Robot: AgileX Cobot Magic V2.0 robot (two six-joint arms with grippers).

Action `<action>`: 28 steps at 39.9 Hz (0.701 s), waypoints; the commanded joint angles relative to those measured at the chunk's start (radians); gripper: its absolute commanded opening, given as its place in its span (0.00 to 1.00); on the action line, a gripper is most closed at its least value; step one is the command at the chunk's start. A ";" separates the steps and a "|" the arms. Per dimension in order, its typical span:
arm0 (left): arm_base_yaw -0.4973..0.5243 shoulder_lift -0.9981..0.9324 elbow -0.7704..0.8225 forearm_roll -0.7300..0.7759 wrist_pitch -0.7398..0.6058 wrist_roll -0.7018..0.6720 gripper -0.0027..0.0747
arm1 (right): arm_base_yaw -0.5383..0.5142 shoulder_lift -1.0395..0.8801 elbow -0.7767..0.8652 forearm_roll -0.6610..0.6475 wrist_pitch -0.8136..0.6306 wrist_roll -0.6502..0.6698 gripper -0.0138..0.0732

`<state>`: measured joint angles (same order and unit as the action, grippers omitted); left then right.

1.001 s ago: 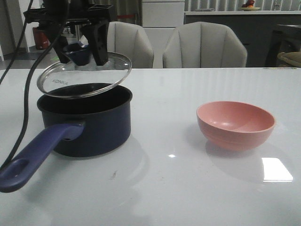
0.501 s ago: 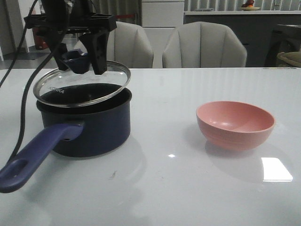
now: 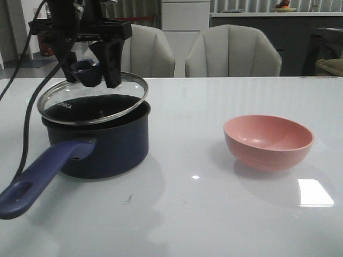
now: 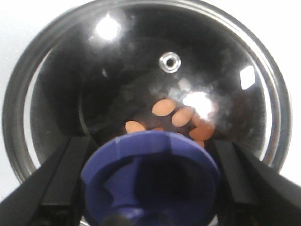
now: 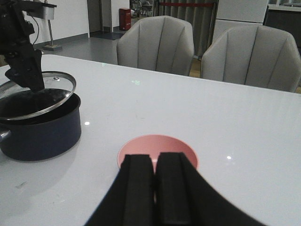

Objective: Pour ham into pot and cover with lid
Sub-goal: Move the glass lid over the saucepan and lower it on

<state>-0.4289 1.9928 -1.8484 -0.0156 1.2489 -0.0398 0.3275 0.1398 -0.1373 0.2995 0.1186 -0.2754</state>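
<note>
Basically, left gripper (image 3: pixel 91 72) clamped the lid (image 3: pixel 92 98) by its knob, tilted over the pot (image 3: pixel 96 140) at far left; ham (image 4: pixel 175 117) sat inside. Right gripper (image 5: pixel 155 162) was closed, empty, above the bowl (image 3: pixel 268 141).

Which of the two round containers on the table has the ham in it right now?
The pot, the dark navy one with the long handle: ham shows through the lid above it. The pink bowl looks empty.

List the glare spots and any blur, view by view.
Front view: a bright rectangular reflection on the table near the pink bowl.
Left wrist view: ceiling-light glints on the lid partly wash out the ham; the knob is soft, too close.
Right wrist view: small glints only; the right pincer is dark.
</note>
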 commanded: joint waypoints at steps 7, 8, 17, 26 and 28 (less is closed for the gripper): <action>-0.007 -0.028 -0.033 0.016 0.010 0.002 0.34 | 0.002 0.009 -0.029 0.005 -0.078 -0.008 0.34; -0.007 -0.026 -0.033 0.016 0.005 0.002 0.34 | 0.002 0.009 -0.029 0.005 -0.078 -0.008 0.34; -0.007 -0.018 -0.041 0.028 -0.010 0.002 0.35 | 0.002 0.009 -0.029 0.005 -0.078 -0.008 0.34; -0.007 -0.018 -0.041 0.028 -0.015 0.002 0.48 | 0.002 0.009 -0.029 0.005 -0.078 -0.008 0.34; -0.007 -0.018 -0.041 0.028 -0.015 0.002 0.52 | 0.002 0.009 -0.029 0.005 -0.078 -0.008 0.34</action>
<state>-0.4289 2.0290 -1.8581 0.0000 1.2418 -0.0382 0.3275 0.1398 -0.1373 0.2995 0.1186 -0.2754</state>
